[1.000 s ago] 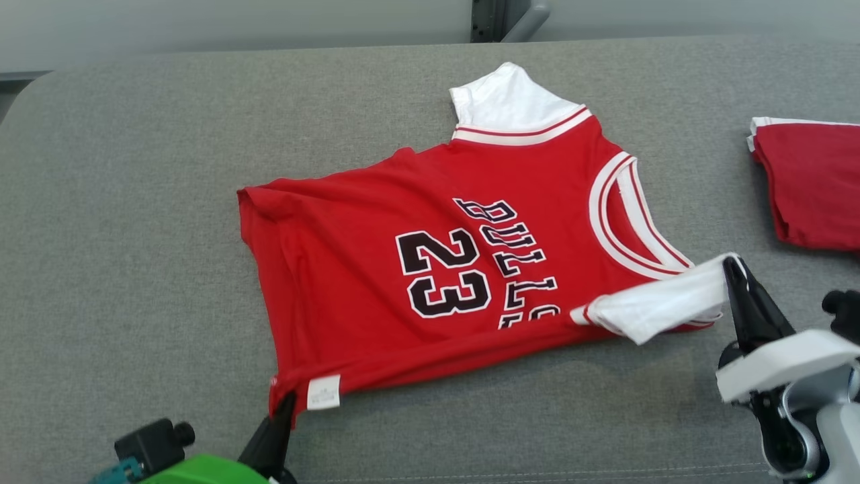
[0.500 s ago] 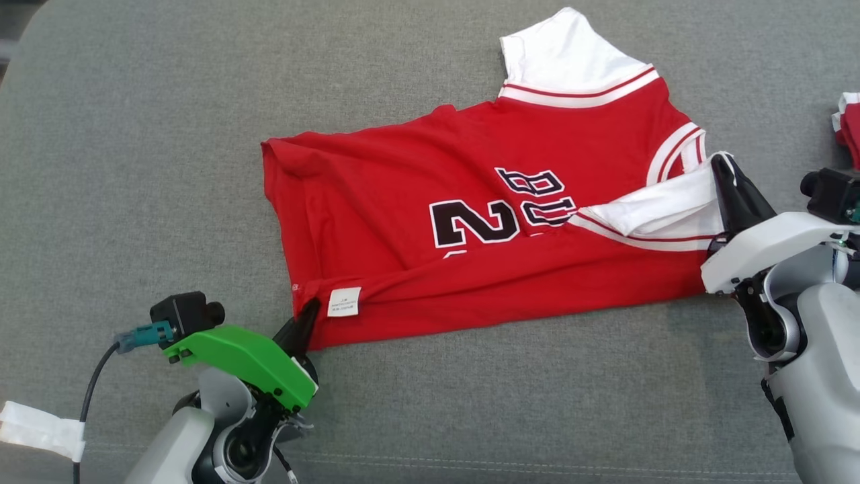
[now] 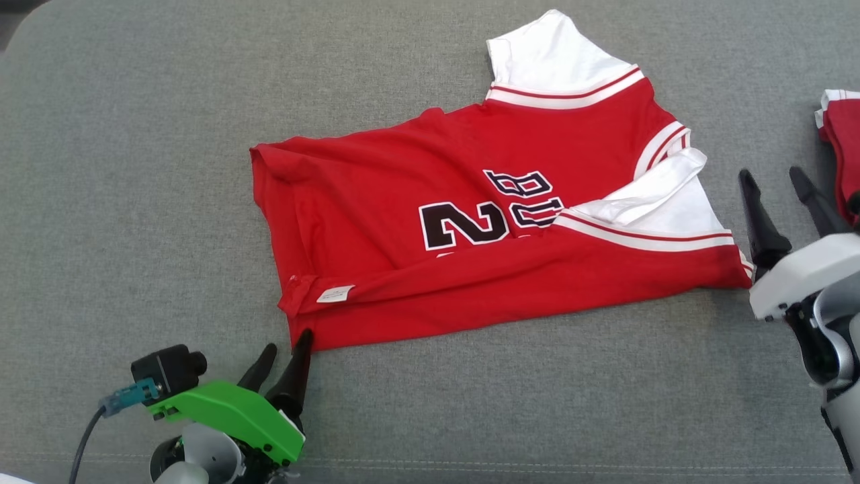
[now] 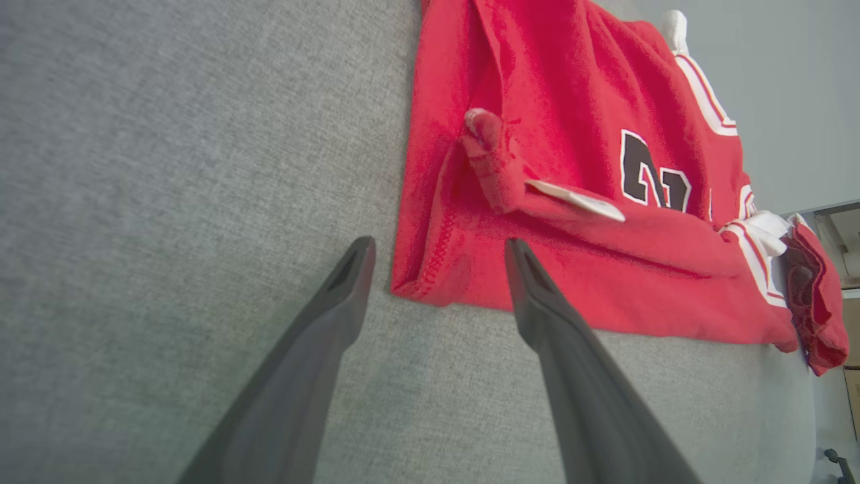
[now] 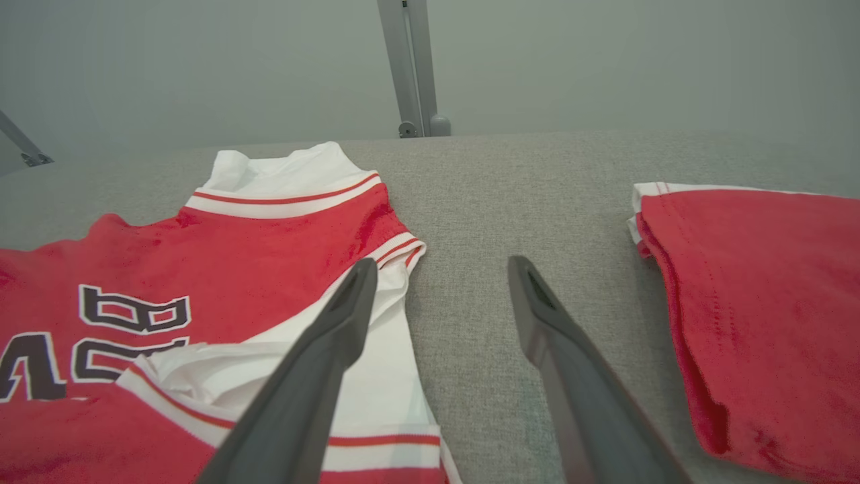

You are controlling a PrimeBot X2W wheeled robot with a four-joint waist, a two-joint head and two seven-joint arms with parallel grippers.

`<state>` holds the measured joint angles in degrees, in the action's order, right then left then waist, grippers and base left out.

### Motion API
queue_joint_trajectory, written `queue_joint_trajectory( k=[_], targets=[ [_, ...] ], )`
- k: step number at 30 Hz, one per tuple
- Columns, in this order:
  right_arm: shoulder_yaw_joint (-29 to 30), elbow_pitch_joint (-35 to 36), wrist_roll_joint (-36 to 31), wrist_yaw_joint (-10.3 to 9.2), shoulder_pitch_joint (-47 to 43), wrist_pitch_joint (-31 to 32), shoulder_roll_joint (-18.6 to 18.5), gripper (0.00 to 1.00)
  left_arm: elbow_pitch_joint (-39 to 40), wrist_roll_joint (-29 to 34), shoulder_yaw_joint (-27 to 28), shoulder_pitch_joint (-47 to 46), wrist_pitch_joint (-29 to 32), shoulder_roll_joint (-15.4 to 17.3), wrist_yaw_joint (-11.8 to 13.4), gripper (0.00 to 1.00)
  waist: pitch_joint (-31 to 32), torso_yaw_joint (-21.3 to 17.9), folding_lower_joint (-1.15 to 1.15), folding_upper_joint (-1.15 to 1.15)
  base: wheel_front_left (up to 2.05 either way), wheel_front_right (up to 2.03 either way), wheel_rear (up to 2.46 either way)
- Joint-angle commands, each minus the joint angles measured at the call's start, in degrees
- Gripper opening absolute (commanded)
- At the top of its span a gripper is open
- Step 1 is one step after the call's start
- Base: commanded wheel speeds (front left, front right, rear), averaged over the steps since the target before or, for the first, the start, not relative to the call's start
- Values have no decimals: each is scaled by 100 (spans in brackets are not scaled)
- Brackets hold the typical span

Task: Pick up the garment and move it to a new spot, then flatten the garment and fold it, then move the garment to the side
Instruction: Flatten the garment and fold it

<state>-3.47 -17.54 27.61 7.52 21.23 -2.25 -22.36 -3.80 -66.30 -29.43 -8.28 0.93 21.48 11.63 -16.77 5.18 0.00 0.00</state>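
Grey soft cloth covers the big flat top, and far behind it are a plain grey wall and a metal post. In the middle of the grey top lies the red shirt, spread out sideways with its neck to the right and its bottom edge to the left. Its near long side is folded over on top of itself, so the black number is half hidden. One white sleeve sticks out on the far side. The other white sleeve is bunched up on top of the red part at the right. A small white tag shows on the fold near the left end. The left gripper, with a green cover and a small black camera behind it, sits at the near left corner of the shirt. Its jaws are spread wide and hold nothing. One fingertip is right at the shirt's near edge, but I cannot tell if it touches. The right gripper is just beside the right end of the shirt, and its jaws are spread wide too, with nothing in them. On the far right lies another red cloth with a white edge, apart from the shirt, and the right gripper is between the two.
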Motion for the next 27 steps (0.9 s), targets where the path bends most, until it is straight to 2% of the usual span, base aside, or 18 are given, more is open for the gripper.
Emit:
queue_joint_trajectory(
  k=[1, 9, 15, 27],
  targets=[
    [-38, 188, -26, -7, -255, 218, -87, 100, 36, 77, -49, 93, 24, 43, 43, 100, -62, 14, 0, 0, 0, 0, 0],
    [-112, 815, -155, -7, -824, 1111, -287, 100, -235, 74, -151, -171, 69, -134, -2, 100, -346, -12, 0, 0, 0, 0, 0],
    [-69, 914, -251, -7, -925, 1378, -332, 100, -513, 17, -187, -325, 164, -186, -125, 100, -420, -16, 0, 0, 0, 0, 0],
    [-166, 1000, 176, -7, -1067, 2216, -405, 100, -896, 70, -485, -426, 479, -151, -391, 100, -342, 15, 0, 0, 0, 0, 0]
  ],
)
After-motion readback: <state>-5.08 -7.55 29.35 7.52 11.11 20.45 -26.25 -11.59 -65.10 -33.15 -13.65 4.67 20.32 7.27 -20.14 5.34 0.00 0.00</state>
